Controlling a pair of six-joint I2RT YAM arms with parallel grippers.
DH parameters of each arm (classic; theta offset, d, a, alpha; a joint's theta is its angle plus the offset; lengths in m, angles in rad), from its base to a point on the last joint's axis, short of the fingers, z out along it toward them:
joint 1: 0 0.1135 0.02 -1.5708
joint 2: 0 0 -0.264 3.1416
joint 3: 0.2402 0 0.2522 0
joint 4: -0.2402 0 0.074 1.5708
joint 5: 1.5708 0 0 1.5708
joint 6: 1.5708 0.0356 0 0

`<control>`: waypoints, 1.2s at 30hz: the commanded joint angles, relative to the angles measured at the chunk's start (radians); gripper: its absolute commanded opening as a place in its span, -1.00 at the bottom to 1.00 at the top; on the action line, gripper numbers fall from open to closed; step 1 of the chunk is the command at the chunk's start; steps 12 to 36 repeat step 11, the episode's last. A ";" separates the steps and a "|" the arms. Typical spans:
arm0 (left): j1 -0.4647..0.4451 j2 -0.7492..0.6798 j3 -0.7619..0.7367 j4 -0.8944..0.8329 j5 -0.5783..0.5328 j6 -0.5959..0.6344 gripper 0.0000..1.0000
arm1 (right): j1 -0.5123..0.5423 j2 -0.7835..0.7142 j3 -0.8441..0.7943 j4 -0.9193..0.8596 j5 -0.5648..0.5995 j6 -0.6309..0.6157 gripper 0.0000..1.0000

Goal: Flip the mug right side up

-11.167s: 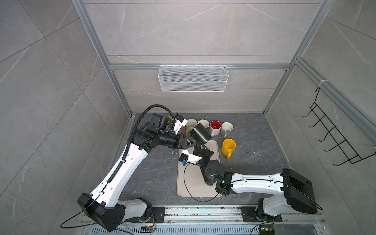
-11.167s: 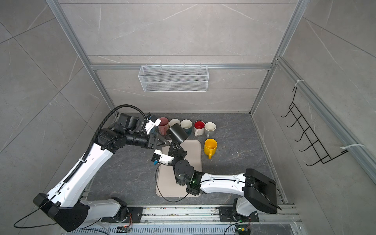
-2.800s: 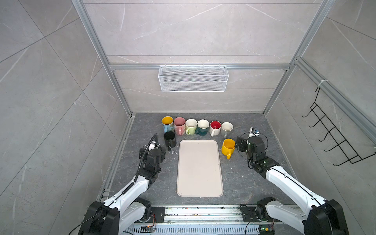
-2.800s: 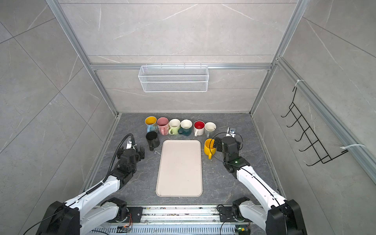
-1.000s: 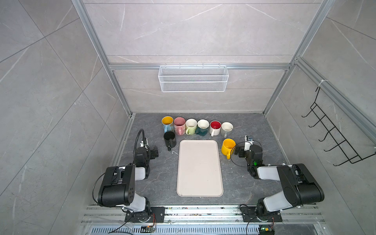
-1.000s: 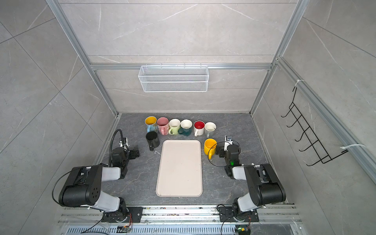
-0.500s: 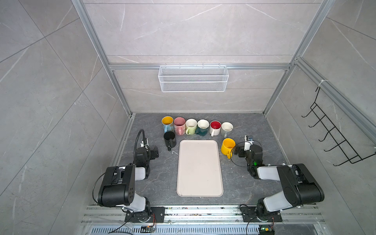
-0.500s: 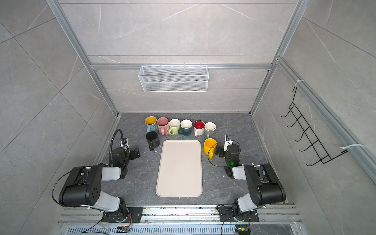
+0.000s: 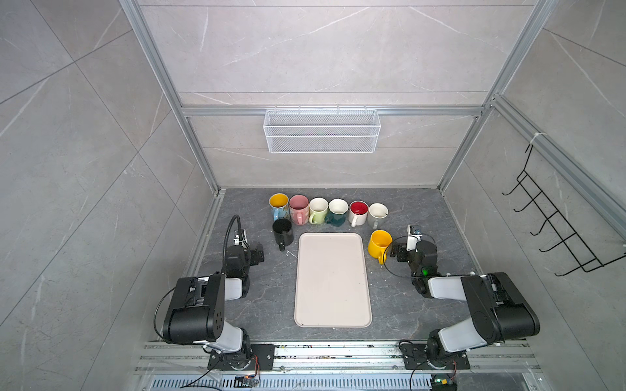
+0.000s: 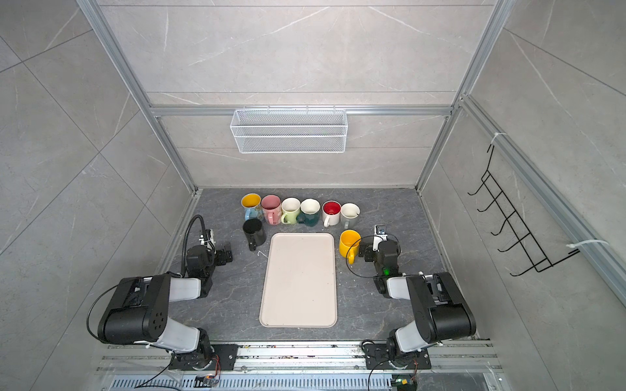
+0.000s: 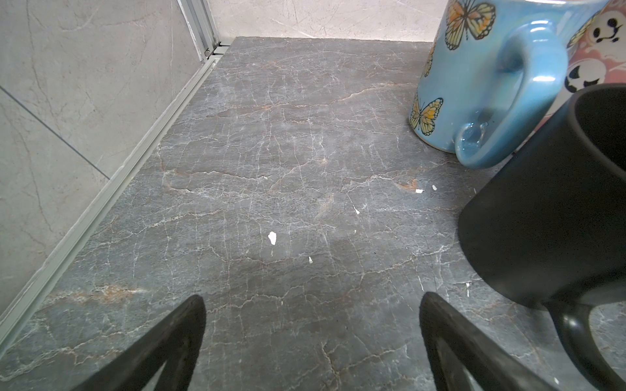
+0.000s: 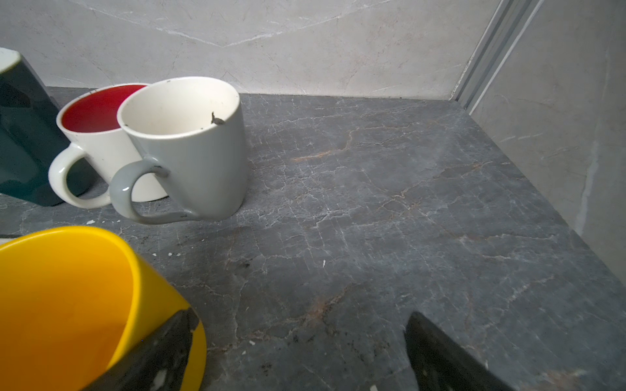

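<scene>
The black mug (image 9: 283,231) stands upright, mouth up and handle toward the front, on the dark stone floor just left of the beige tray (image 9: 332,281); it also shows in a top view (image 10: 254,232) and fills one side of the left wrist view (image 11: 559,210). My left gripper (image 9: 257,252) rests low and open a little left of it, with only bare floor between its fingertips (image 11: 311,315). My right gripper (image 9: 397,252) is open too, beside the upright yellow mug (image 9: 378,242). One finger (image 12: 169,345) overlaps that mug's wall (image 12: 67,298), and nothing is held.
A row of several upright mugs lines the back, from the blue butterfly mug (image 9: 278,204) to the grey mug (image 9: 377,215). A wire basket (image 9: 321,130) hangs on the back wall and a hook rack (image 9: 555,230) on the right wall. Both arms are folded back near the front rail.
Nothing has moved in the last second. Well before that both grippers were up at the black mug over the tray; since then it has been set down upright and the arms have drawn back.
</scene>
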 commanded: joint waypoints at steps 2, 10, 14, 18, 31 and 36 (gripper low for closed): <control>0.003 -0.005 0.013 0.030 0.014 -0.014 1.00 | 0.001 0.004 -0.004 0.022 -0.022 -0.007 0.98; 0.003 -0.005 0.014 0.030 0.014 -0.014 1.00 | 0.001 0.004 -0.003 0.021 -0.022 -0.008 0.98; 0.003 -0.005 0.013 0.030 0.014 -0.014 1.00 | 0.000 0.004 -0.005 0.021 -0.022 -0.008 0.98; 0.003 -0.005 0.013 0.030 0.014 -0.014 1.00 | 0.000 0.004 -0.005 0.021 -0.022 -0.008 0.98; 0.003 -0.005 0.013 0.030 0.014 -0.014 1.00 | 0.000 0.004 -0.005 0.021 -0.022 -0.008 0.98; 0.003 -0.005 0.013 0.030 0.014 -0.014 1.00 | 0.000 0.004 -0.005 0.021 -0.022 -0.008 0.98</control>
